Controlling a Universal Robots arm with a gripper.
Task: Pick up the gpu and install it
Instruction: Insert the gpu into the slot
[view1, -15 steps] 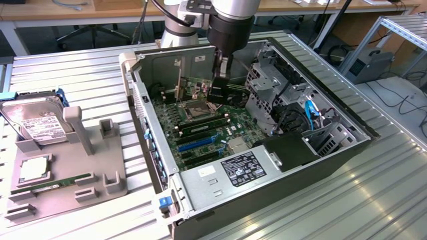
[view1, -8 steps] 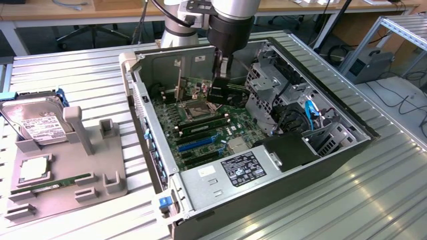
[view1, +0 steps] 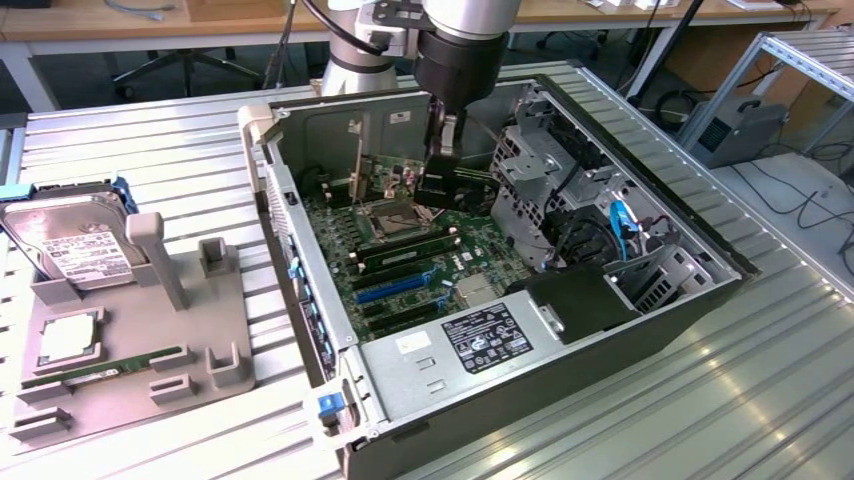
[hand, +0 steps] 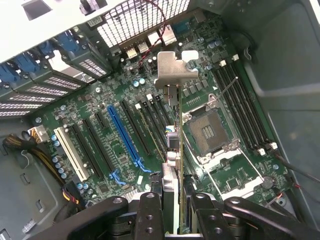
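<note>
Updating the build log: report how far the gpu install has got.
Done: the gpu is picked up and is inside the open case. In hand: the fingers grip it edge-on above the motherboard. Left: it does not look seated yet, and the expansion slots beneath it stand empty.
</note>
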